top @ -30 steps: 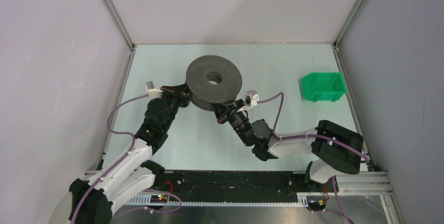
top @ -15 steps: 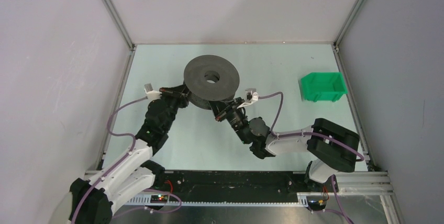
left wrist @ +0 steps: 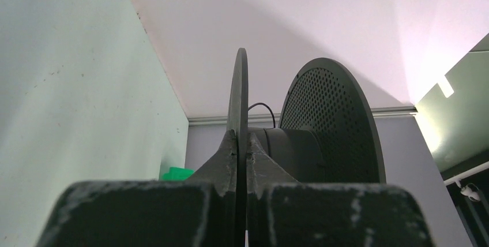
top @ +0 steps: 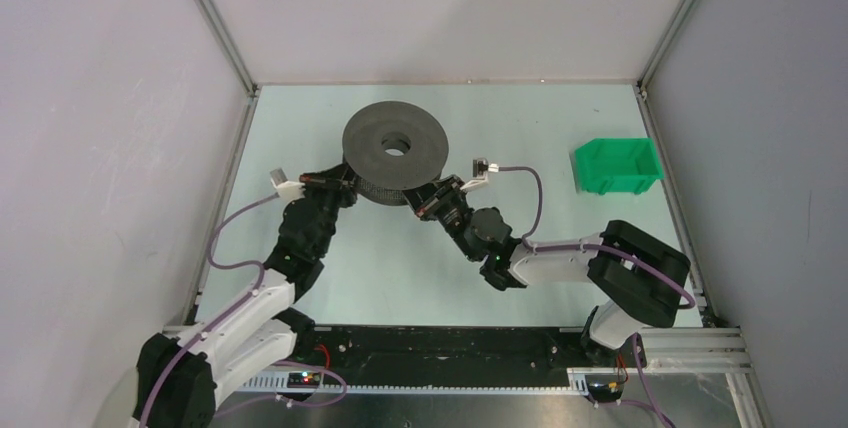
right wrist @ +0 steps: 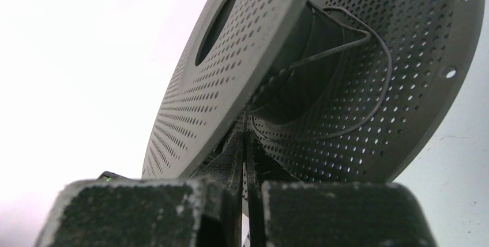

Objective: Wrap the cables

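The dark grey round spool (top: 394,153) is tilted and held up off the table at the back middle. My left gripper (top: 345,184) is shut on the thin edge of one spool flange (left wrist: 240,103), its tips meeting (left wrist: 241,143) on the disc. A thin black cable (left wrist: 262,104) arcs above the hub. My right gripper (top: 426,204) is at the spool's near right edge. In the right wrist view its tips (right wrist: 243,143) are shut on the cable (right wrist: 330,52), which runs up to the hub in loose loops between the perforated flanges (right wrist: 369,137).
A green bin (top: 617,166) stands at the right of the table and shows small in the left wrist view (left wrist: 176,173). White walls and metal frame posts close in the table at the back and sides. Purple hoses (top: 531,198) arch beside the arms.
The spool has shifted left and a little away. Both grippers have moved with it, and the right arm has stretched a little further away.
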Robot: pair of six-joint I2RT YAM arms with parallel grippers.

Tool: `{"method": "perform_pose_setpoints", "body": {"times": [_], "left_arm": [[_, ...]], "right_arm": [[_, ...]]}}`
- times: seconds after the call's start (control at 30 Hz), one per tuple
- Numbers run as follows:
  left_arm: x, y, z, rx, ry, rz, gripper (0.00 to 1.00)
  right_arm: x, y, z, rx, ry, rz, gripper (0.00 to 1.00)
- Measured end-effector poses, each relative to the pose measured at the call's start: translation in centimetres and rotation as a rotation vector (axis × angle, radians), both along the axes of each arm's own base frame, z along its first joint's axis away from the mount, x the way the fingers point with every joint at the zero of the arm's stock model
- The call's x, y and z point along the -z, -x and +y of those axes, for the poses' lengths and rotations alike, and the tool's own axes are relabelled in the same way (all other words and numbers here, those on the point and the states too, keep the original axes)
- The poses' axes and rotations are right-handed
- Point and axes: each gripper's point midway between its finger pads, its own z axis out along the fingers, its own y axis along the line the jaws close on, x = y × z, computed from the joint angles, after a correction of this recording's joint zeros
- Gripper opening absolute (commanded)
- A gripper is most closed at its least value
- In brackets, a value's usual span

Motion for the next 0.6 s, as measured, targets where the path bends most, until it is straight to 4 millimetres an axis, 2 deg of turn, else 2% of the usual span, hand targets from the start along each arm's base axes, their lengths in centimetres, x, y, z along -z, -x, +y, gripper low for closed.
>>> {"method": "perform_pose_setpoints", "body": {"times": [0.2,0.43,0.6], "left_arm": [[0.38,-0.26,-0.05,-0.004,0.009,-0.007,0.0],[0.15,-0.19,-0.03,-0.003,0.019,-0.023,0.0],[-0.19,-0.13,-0.1,0.002,0.031,-0.034,0.0]], "right_arm": [[0.57,-0.38,-0.05,-0.011,-0.026,0.061,0.09],[0.31,-0.12,-0.2,-0.025,-0.033,0.098,0.17],[-0.07,0.27,-0.43,-0.035,-0.022,0.111,0.18]]}}
